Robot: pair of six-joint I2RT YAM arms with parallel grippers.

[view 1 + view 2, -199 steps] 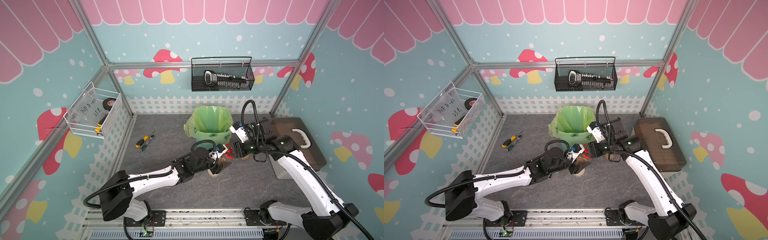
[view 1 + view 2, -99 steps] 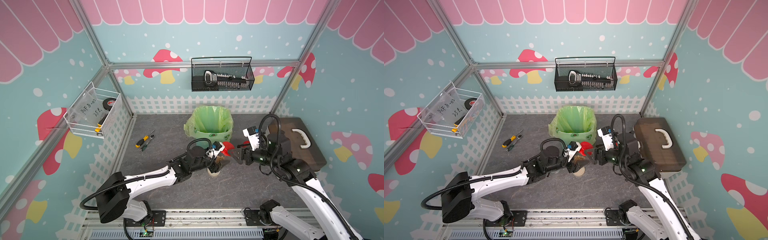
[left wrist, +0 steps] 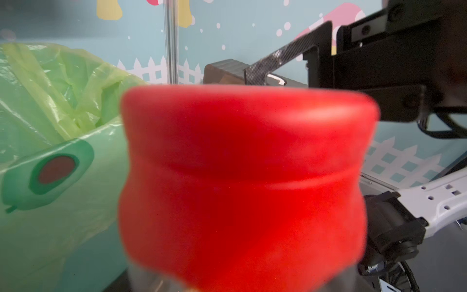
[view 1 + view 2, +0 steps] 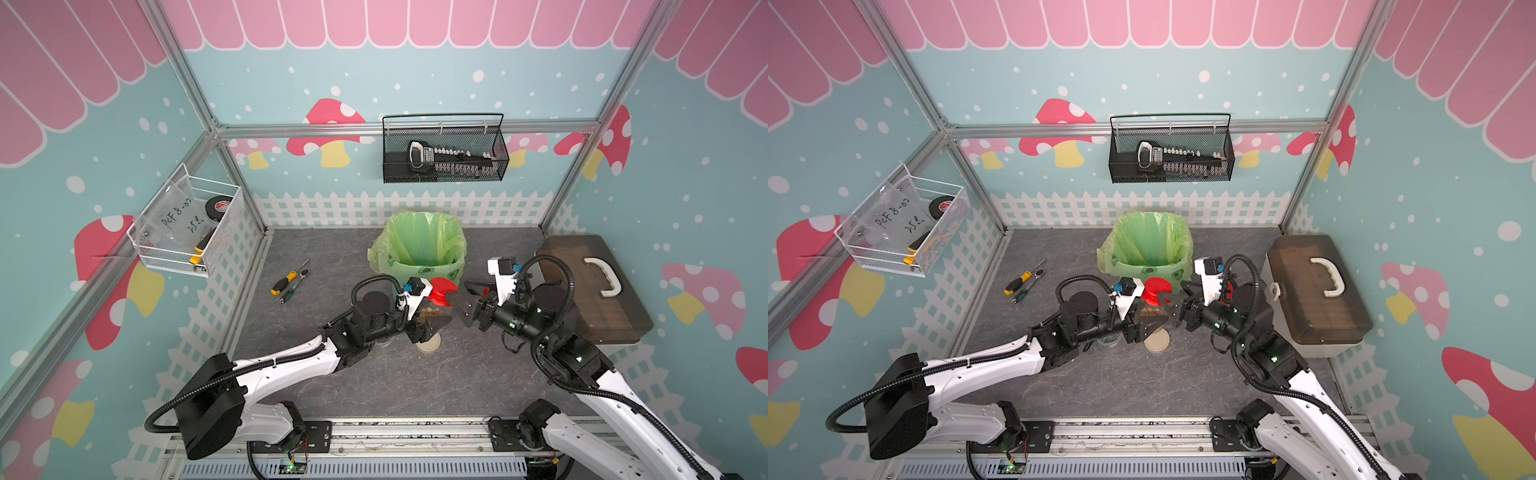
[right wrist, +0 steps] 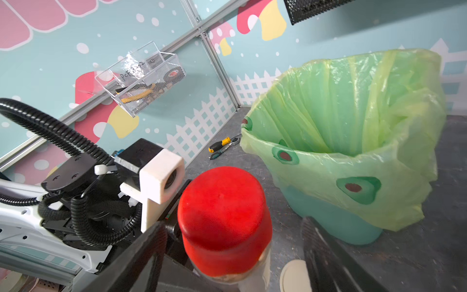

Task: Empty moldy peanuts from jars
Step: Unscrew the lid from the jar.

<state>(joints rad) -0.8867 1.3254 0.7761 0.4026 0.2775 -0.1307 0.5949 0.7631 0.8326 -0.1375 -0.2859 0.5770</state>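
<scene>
My left gripper (image 4: 429, 323) is shut on a clear jar (image 4: 430, 313) held above the grey floor, its red lid (image 4: 441, 289) on top. Tan moldy peanuts (image 4: 427, 312) show through the jar's wall. The red lid (image 3: 247, 177) fills the left wrist view and hides the left jaws. My right gripper (image 4: 466, 300) stands open next to the lid. In the right wrist view its fingers (image 5: 326, 252) straddle the red lid (image 5: 222, 217) with gaps on both sides. A loose beige lid (image 4: 429, 344) lies below the jar. A clear lidless jar (image 4: 1111, 340) stands partly under the left wrist.
The teal bin with a green bag (image 4: 419, 249) stands just behind the jar. A brown toolbox (image 4: 590, 286) sits at the right wall. A screwdriver and a ratchet wrench lie on the floor at the left. Wire baskets hang on the back and left walls.
The right gripper has opened wider beside the red lid. The left gripper has lifted the jar slightly toward the bin.
</scene>
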